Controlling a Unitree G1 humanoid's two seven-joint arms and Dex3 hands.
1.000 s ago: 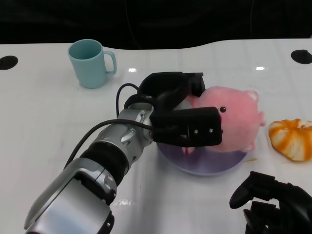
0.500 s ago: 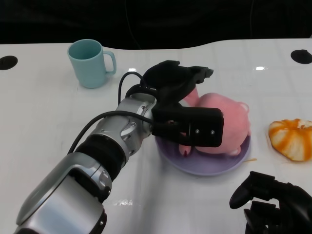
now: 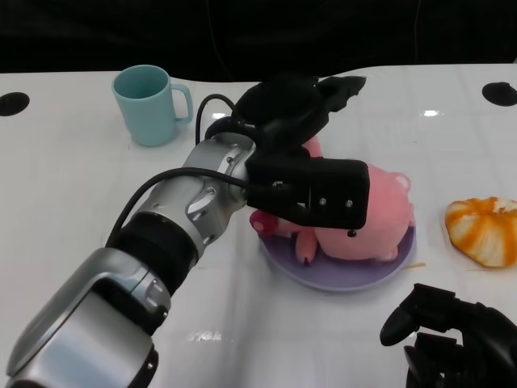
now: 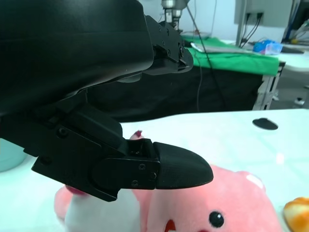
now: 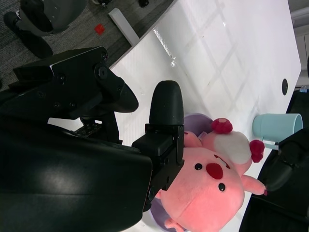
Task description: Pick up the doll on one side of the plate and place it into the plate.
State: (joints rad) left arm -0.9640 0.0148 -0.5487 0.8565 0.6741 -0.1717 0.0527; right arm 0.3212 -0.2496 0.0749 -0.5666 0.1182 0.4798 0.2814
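The pink plush doll [image 3: 380, 218] lies in the purple plate [image 3: 347, 280] at the table's middle; it also shows in the left wrist view [image 4: 231, 203] and the right wrist view [image 5: 207, 188]. My left hand [image 3: 299, 153] hovers just above the doll's left side with its fingers [image 4: 159, 164] spread and nothing in them; it hides part of the doll. Low at the near right edge, my right hand [image 3: 452, 335] rests off the plate and holds nothing, its fingers [image 5: 164, 111] apart.
A light blue mug [image 3: 149, 103] stands at the back left. An orange-and-white striped object [image 3: 485, 230] lies right of the plate. Dark round holes mark the table's far corners [image 3: 12, 103].
My left hand has let go of the doll and risen up and back from it. The doll has dropped and settled into the plate. The right hand has stayed put.
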